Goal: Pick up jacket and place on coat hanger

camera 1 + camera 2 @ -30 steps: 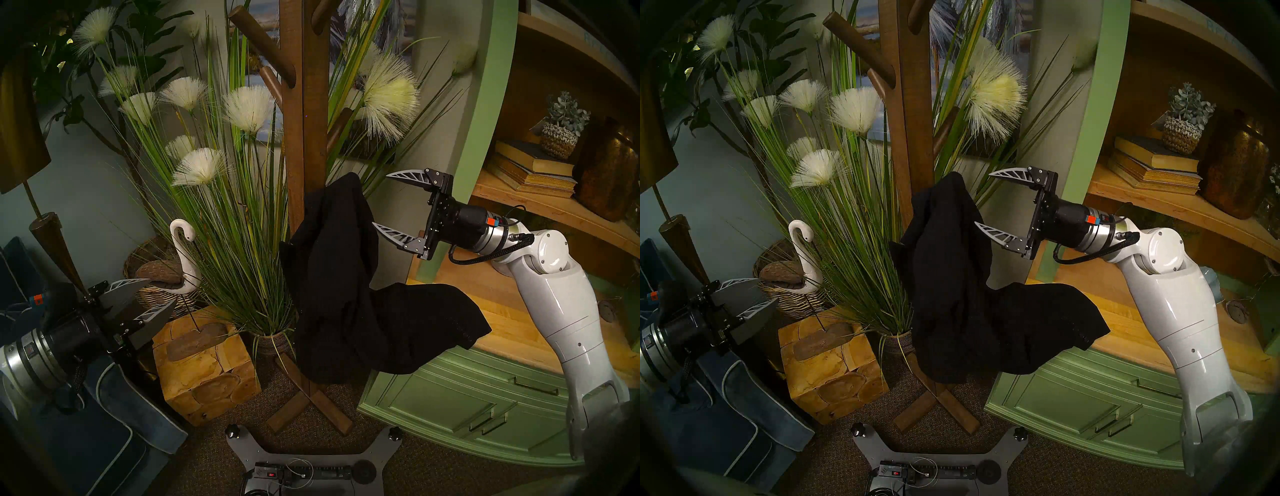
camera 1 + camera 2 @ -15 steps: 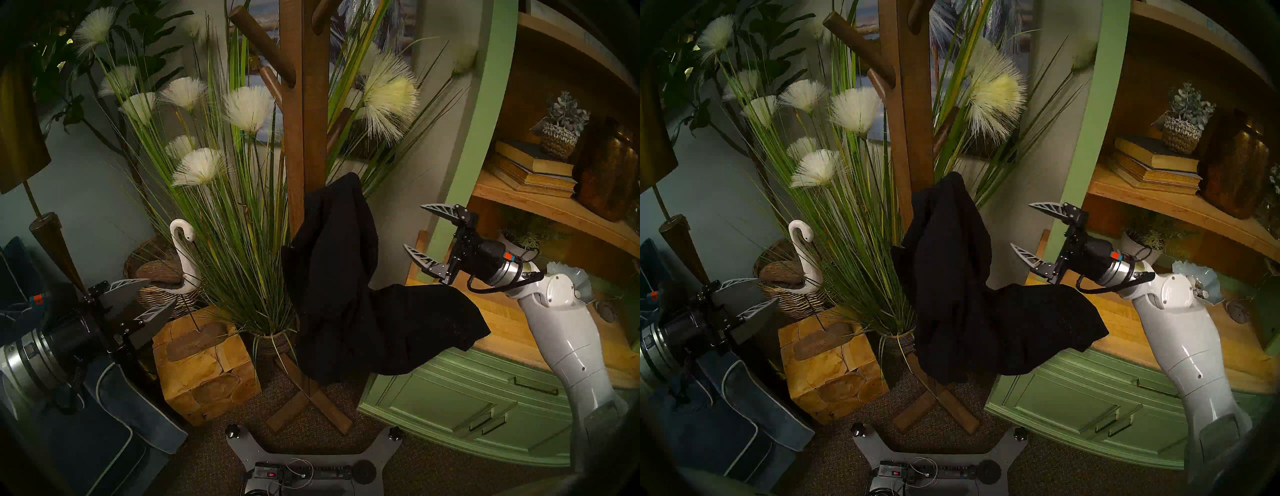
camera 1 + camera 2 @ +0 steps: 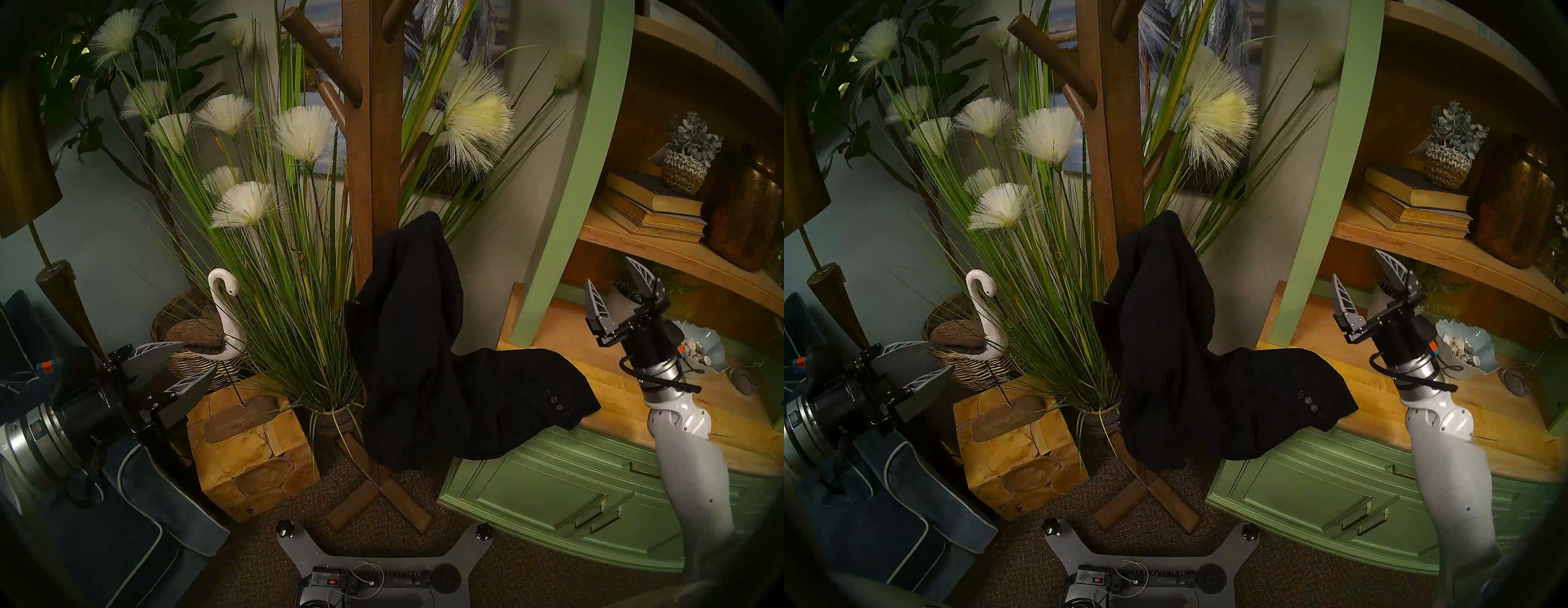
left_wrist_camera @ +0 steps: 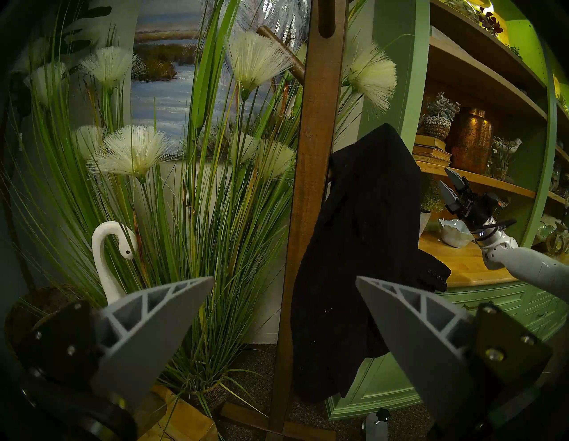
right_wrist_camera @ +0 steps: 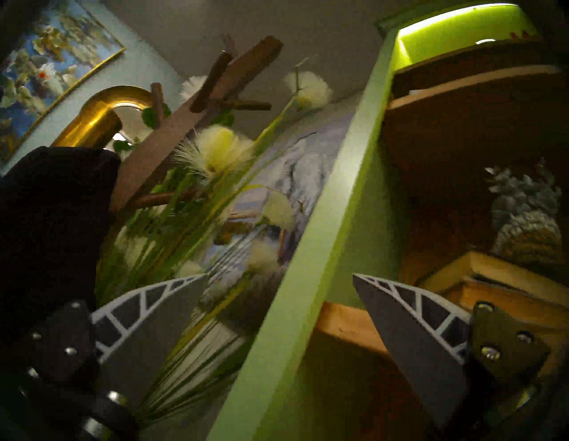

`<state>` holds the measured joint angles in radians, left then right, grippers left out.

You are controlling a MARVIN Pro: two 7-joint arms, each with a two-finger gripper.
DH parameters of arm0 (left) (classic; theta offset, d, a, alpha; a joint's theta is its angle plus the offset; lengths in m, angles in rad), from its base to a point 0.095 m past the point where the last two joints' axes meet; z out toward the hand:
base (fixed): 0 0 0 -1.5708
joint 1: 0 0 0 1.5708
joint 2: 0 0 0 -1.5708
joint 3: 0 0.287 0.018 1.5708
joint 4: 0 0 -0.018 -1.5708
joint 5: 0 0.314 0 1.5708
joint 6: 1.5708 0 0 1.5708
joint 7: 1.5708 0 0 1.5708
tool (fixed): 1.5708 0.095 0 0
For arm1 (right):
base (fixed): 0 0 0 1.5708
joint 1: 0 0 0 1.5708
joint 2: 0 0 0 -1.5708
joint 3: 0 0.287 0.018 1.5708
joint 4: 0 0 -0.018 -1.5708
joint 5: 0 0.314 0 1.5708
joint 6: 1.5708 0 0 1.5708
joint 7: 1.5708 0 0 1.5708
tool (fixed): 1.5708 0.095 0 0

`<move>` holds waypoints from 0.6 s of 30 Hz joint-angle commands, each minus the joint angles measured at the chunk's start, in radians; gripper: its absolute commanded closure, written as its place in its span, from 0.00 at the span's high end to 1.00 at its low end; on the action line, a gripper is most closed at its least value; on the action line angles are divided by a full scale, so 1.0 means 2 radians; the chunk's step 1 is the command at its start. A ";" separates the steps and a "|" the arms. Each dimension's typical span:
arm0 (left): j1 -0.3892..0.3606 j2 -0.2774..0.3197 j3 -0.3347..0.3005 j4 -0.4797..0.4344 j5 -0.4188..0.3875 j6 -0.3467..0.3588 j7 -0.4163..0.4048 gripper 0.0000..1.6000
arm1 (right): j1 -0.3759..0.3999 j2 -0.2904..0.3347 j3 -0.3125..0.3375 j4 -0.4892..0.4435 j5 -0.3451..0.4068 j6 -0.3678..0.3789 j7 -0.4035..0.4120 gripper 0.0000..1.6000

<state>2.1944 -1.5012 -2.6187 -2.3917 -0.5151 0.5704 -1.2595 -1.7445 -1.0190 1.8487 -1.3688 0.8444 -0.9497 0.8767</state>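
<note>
The black jacket [image 3: 407, 339] hangs from a low peg of the brown wooden coat stand [image 3: 373, 148]. One sleeve with cuff buttons [image 3: 555, 403] lies on the cabinet's wooden counter. The jacket [image 3: 1161, 339] and stand [image 3: 1110, 127] show the same way in the other head view. My right gripper [image 3: 609, 271] is open and empty, pointing up, to the right of the jacket and clear of it, in front of the shelves. My left gripper [image 3: 199, 356] is open and empty at the far left, well away from the jacket [image 4: 363, 246]. The right wrist view shows the jacket [image 5: 46, 215] at its left.
A green shelf cabinet [image 3: 551, 488] with a wooden counter [image 3: 615, 382] stands on the right, holding books, pots and a shell bowl [image 3: 700, 352]. Tall grass with white tufts [image 3: 275, 212], a white swan figure [image 3: 222, 305] and a wooden block [image 3: 254, 458] stand left of the stand.
My right gripper, open throughout, drew back from the jacket to the right and down and turned to point upward. The jacket stays hanging. The left arm has not moved.
</note>
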 commanded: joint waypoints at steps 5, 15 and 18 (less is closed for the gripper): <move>-0.002 0.001 0.001 -0.006 -0.004 0.000 -0.004 1.00 | -0.090 -0.089 0.028 -0.059 0.042 -0.005 0.017 1.00; -0.002 0.001 0.001 -0.007 -0.005 0.000 -0.005 1.00 | -0.125 -0.150 0.063 -0.111 0.067 -0.005 0.034 1.00; -0.001 0.001 0.000 -0.007 -0.006 0.000 -0.006 1.00 | -0.138 -0.174 0.070 -0.137 0.078 -0.005 0.034 1.00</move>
<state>2.1943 -1.5012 -2.6186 -2.3918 -0.5141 0.5704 -1.2595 -1.9691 -1.2641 1.9420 -1.5245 0.9535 -0.9554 0.8736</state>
